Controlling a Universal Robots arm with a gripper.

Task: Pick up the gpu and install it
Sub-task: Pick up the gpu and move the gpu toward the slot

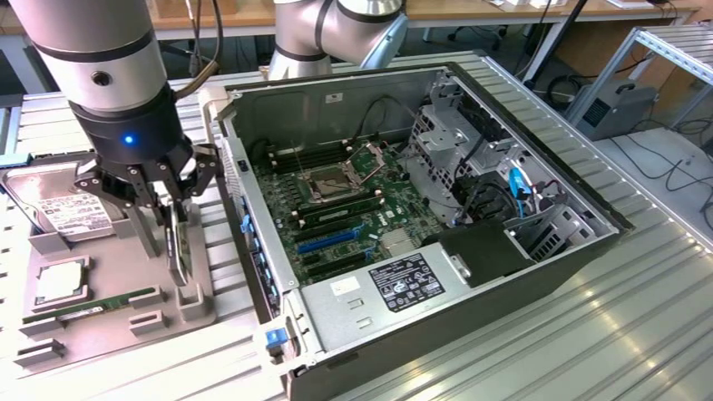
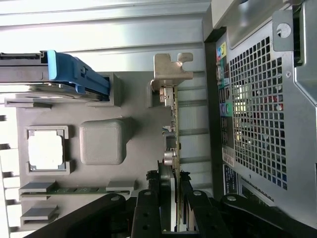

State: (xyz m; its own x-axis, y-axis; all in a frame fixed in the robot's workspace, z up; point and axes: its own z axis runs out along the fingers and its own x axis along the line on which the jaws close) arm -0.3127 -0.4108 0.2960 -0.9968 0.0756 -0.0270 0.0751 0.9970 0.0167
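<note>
Exterior view: the gripper [image 1: 165,242] is seen lowered over the grey fixture tray [image 1: 112,334], just beside the open computer case [image 1: 446,276]. Its fingers are set at a narrow spread on either side of the gpu [image 1: 176,259], and they appear to be closed on its two faces. The gpu hangs upright from the gripper over the tray's case-side border, with its lower end above a grey holder block [image 1: 192,294]. A hard drive [image 1: 56,209], a CPU [image 1: 62,284] and a RAM stick [image 1: 89,307] are laid out on the tray, apart from the gripper.

Wrist view: the gpu [image 2: 174,124] is seen edge-on as a thin blade running away from the gripper [image 2: 173,179], and its silver bracket [image 2: 171,72] is raised clear of a tray post at the far end. The finger pads [image 2: 184,184] are pressed close against the card near one end. The perforated rear panel [image 2: 257,114] of the case lies just beside the card.

For this step to be done well, the card is best kept upright and carried to the case without twisting, since it is gripped near one end and could tip. The nearby case wall should be cleared.
</note>
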